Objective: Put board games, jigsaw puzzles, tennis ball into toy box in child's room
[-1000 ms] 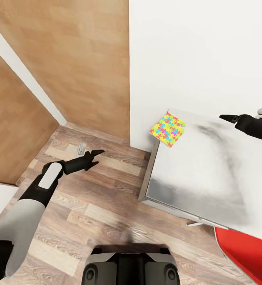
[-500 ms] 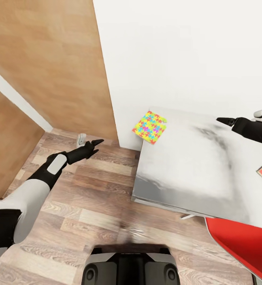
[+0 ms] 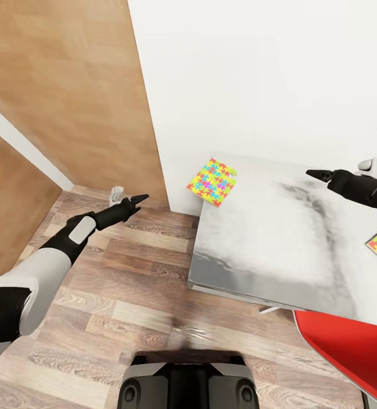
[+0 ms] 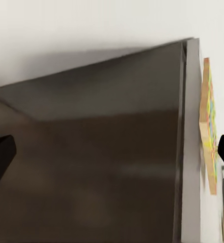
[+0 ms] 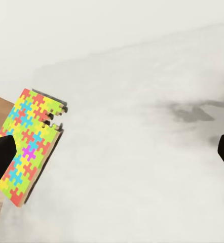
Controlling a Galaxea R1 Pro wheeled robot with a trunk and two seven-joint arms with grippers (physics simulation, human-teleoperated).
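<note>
Jigsaw puzzle (image 3: 212,182) on table (image 3: 268,238) corner, away from both spread fingers (image 3: 320,172)

The table (image 3: 268,244) top is looking smooth and a bit shiny, pale grey-white with dark smudgy patches on it. Its side (image 4: 91,167) is looking dark, smooth and dull. The jigsaw puzzle (image 3: 212,179) at the table's corner is showing bright, flat, matt colours, with a cardboard-brown edge (image 5: 38,172). The floor (image 3: 125,289) is looking like wood planks with a grainy pattern. The wall (image 3: 256,79) is looking plain, white and matt. The chair (image 3: 347,346) is looking like smooth red plastic.
</note>
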